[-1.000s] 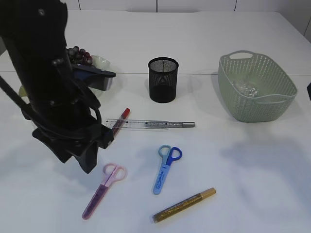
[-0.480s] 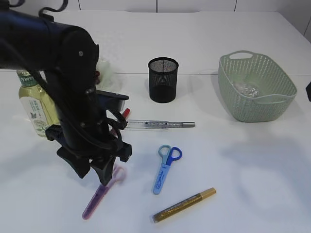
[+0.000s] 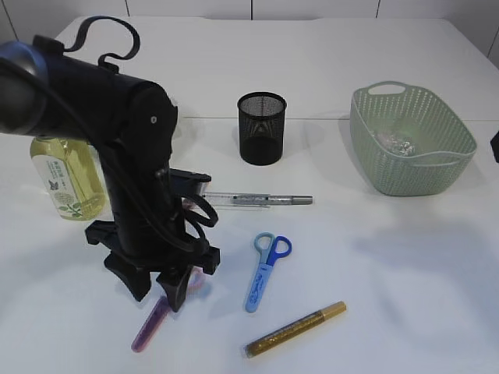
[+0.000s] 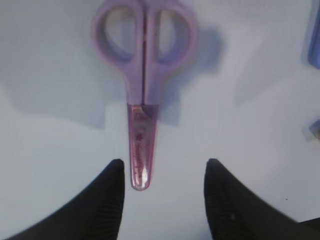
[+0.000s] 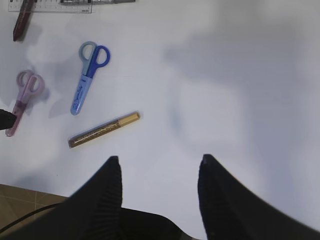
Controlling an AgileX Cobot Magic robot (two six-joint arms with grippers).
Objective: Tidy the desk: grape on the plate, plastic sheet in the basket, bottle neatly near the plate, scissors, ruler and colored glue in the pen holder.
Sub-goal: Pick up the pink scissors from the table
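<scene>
White and smooth, the bench (image 3: 390,273) fills my view. My left gripper (image 4: 162,200) hangs spread over the pink plastic scissors (image 4: 142,95) lying flat. My right gripper (image 5: 157,192) is spread too, high above the bare bench to the right of the gold glitter glue pen (image 5: 104,130).

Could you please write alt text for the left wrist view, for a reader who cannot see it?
A pair of pink scissors lies flat on the white table, handles at the top and capped blade tip pointing down toward the camera. The open left gripper hovers over it, its two black fingers either side of the tip without touching. A sliver of a blue object shows at the right edge.
</scene>
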